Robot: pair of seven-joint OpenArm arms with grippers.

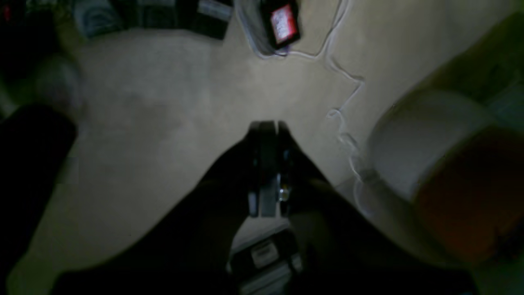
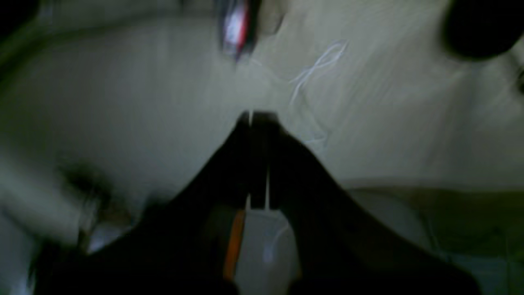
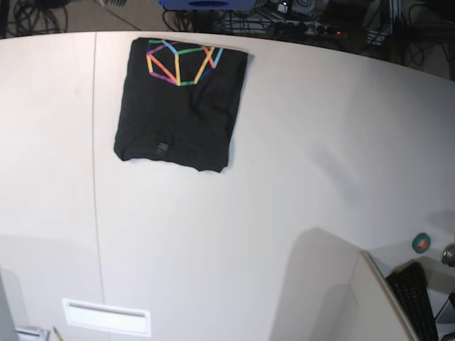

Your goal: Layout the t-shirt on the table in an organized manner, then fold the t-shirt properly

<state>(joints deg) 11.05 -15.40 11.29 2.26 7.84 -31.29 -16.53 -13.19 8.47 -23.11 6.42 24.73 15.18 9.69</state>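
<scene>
The black t-shirt [image 3: 181,106] lies folded into a rough rectangle at the far left of the white table [image 3: 298,170]. Its rainbow line print [image 3: 181,62] faces up at the far end and a small grey tag [image 3: 163,148] sits near the front edge. Neither arm shows in the base view. The left gripper [image 1: 265,125] has its jaws together and holds nothing, over a beige floor. The right gripper [image 2: 258,116] is blurred, with its jaws together and nothing in them. The shirt is out of both wrist views.
A dark seam [image 3: 94,185] runs down the table's left part. A white slotted plate [image 3: 106,316] lies at the front edge. A white panel [image 3: 377,298], a keyboard [image 3: 419,302] and a green roll [image 3: 422,243] are at the lower right. Cables and gear [image 3: 306,18] lie beyond the far edge.
</scene>
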